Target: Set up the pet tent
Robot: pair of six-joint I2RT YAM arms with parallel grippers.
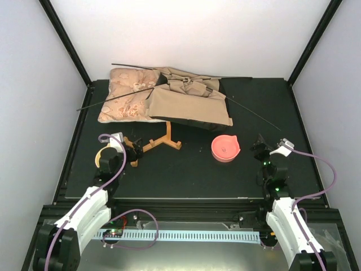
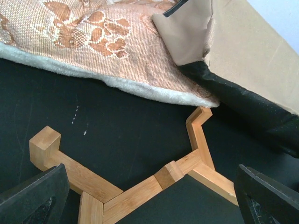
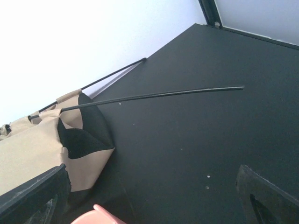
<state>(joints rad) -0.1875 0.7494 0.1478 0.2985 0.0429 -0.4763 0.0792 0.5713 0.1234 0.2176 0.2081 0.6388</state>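
Note:
The pet tent (image 1: 189, 103) lies collapsed and flat at the back of the table, tan canvas with black lining (image 2: 243, 100) showing at its edges. Thin black poles (image 1: 254, 114) stick out from it to both sides; one pole (image 3: 159, 95) crosses the right wrist view. A corner of the tent (image 3: 70, 140) shows at that view's left. My left gripper (image 1: 131, 148) hovers open over a wooden frame (image 2: 140, 184), nothing between its fingers. My right gripper (image 1: 263, 150) stands open over bare table, right of the tent.
A beige floral cushion (image 1: 127, 96) lies at the back left, partly under the tent, its fluffy white edge (image 2: 140, 91) near the wooden frame (image 1: 161, 142). A pink round dish (image 1: 225, 148) sits right of centre. Grey walls close in the table.

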